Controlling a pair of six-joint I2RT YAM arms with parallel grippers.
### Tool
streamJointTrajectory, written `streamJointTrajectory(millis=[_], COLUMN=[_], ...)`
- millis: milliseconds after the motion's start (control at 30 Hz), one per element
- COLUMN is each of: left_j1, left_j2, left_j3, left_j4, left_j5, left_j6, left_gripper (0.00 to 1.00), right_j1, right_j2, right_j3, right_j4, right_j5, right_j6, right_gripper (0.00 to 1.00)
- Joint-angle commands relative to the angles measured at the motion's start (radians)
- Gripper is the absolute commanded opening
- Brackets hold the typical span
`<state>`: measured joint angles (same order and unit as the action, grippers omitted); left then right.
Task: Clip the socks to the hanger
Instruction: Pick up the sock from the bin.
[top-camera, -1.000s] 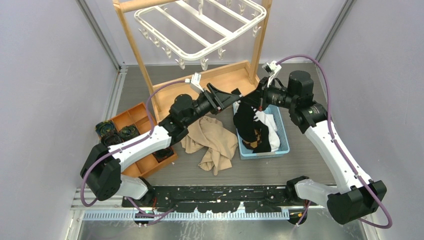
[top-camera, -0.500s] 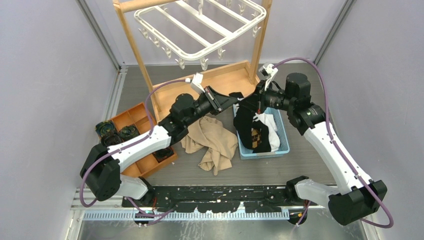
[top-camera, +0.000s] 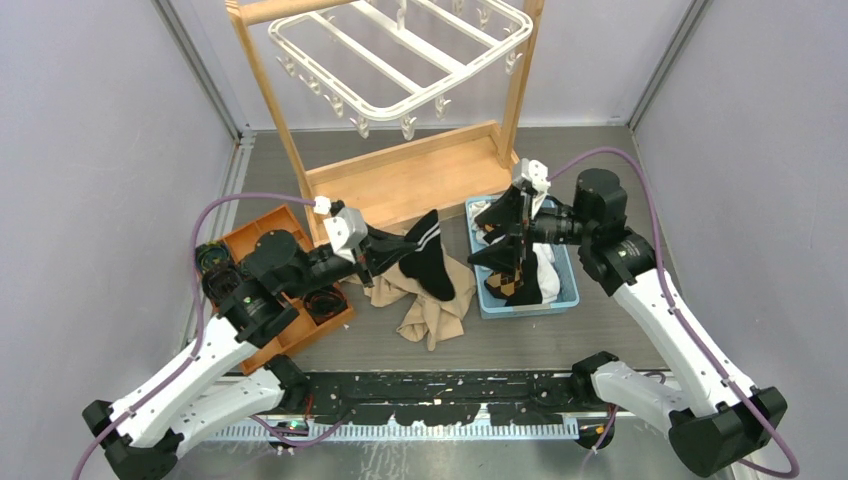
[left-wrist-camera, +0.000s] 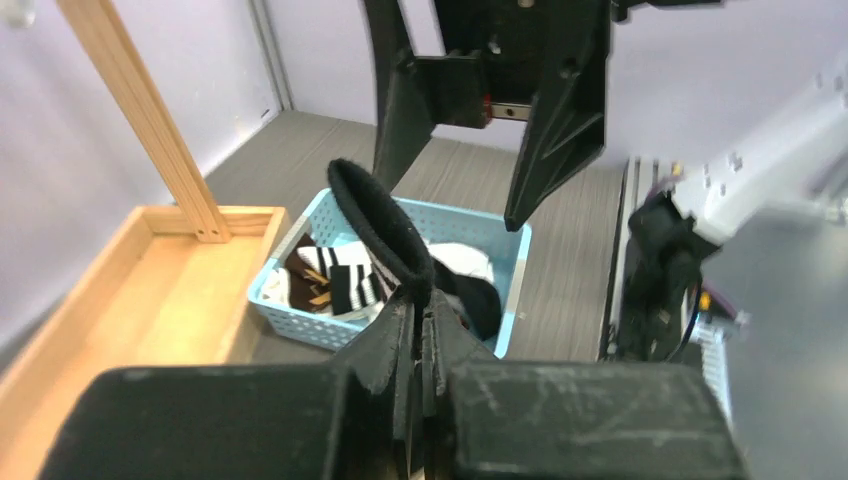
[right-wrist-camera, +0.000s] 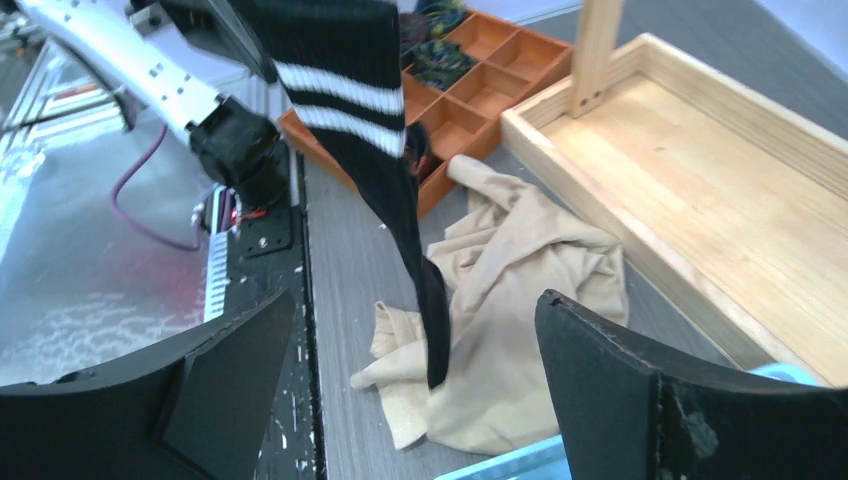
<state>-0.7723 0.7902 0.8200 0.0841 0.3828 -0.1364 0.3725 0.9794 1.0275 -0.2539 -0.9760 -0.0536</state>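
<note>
My left gripper (top-camera: 395, 252) (left-wrist-camera: 420, 312) is shut on a black sock with white stripes (top-camera: 432, 262) (left-wrist-camera: 380, 225). The sock hangs down over the beige cloth (top-camera: 432, 305). In the right wrist view the same sock (right-wrist-camera: 355, 95) dangles in front of my right gripper (right-wrist-camera: 418, 298), apart from both fingers. My right gripper (top-camera: 496, 238) stands open above the blue basket (top-camera: 570, 285), which holds several more socks (top-camera: 522, 282) (left-wrist-camera: 335, 282). The white hanger (top-camera: 400, 60) hangs from the wooden stand at the back, with no sock on its clips.
The wooden stand's tray base (top-camera: 420, 175) (right-wrist-camera: 720, 190) lies behind both grippers, with its posts (top-camera: 275, 110) rising on either side. An orange compartment tray (top-camera: 290, 225) (right-wrist-camera: 470, 70) with dark items sits at the left. Grey walls close in both sides.
The right gripper has opened and let go of the black sock. The left gripper shut on it and drew it left and nearer, away from the basket and over the beige cloth.
</note>
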Motion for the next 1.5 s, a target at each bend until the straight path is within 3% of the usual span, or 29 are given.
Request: streamJointTrajectory(millis=[0,467,600,1000,1200,1367,1467], left_j1=[-0.002,-0.003,-0.003,-0.002,-0.002,-0.002,-0.002], left_j2=[-0.006,0.058,0.060,0.017,0.046,0.065,0.065], left_j3=[0.109,0.183,0.178,0.088,0.073,0.058,0.034], left_j4=[-0.286,-0.273,-0.265,-0.113,-0.043,0.013,0.049], left_j5=[0.148,0.269,0.256,0.051,0.002,-0.011,-0.083], left_j6=[0.383,0.412,0.412,0.337,0.277,0.243,0.201], left_gripper=[0.00,0.00,0.00,0.00,0.00,0.00,0.00], right_j1=[0.067,0.227,0.249,0.277,0.295,0.304,0.306], right_j2=[0.025,0.111,0.103,0.061,0.061,0.063,0.057], right_j3=[-0.002,0.032,0.019,0.009,0.001,0.004,0.016], right_j4=[0.134,0.306,0.314,0.218,0.248,0.250,0.248], right_j5=[-0.066,-0.039,-0.027,0.125,0.177,0.230,0.284], right_j6=[-0.090,-0.055,-0.067,-0.191,-0.196,-0.195,-0.203], right_gripper=[0.96,0.97,0.92,0.62,0.39,0.12,0.05])
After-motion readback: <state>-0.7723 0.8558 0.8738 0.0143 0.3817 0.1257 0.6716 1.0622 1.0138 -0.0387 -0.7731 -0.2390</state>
